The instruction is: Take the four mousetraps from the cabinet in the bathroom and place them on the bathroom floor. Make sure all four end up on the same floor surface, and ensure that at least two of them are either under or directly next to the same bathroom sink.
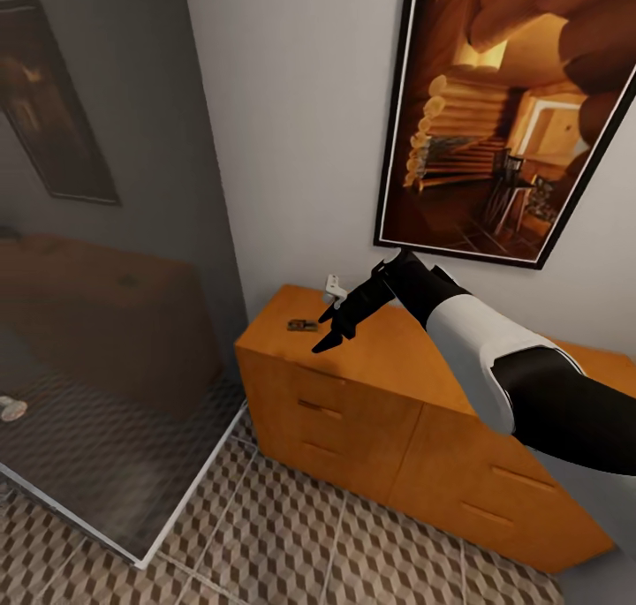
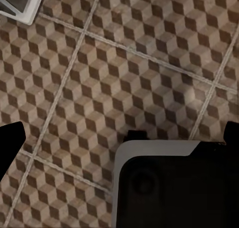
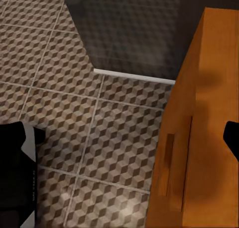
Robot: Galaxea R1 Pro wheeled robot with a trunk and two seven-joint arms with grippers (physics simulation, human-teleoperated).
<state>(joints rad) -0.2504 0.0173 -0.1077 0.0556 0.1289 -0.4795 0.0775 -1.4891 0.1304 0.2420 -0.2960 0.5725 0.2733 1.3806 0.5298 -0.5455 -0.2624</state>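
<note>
The bathroom floor (image 1: 291, 543) with its cube-pattern tiles is running out from the foot of the cabinet (image 1: 371, 428), and a glass shower wall (image 1: 106, 322) is standing right against the cabinet's left end. A big framed picture (image 1: 503, 110) of a log cabin is hanging on the wall above the cabinet.

The cabinet itself is the orange-brown one with bar-handle drawers, all looking shut from where I'm standing. The right arm (image 1: 495, 358) is reaching towards the cabinet, and the right gripper (image 1: 340, 322) is hovering well above it, out by the front edge. Its fingers are looking parted a bit and nothing is sitting between them, so I'd call it empty.

One mousetrap (image 1: 302, 325) is lying flat on the cabinet top, towards the shower end. There's also a small pale thing (image 1: 333, 285) on the right gripper's wrist, too tiny for me to say what it is.

The left gripper (image 2: 119, 138) is hanging low over the floor in front of the cabinet, with a dark fingertip at each edge of its own camera, so the jaws are standing wide apart with nothing between them.

What's bugging me: the trap is thin and flat, so the fingers could scrape the cabinet top or just nudge it. It's also close to the cabinet's left edge, so a push could slide it off against the glass.
</note>
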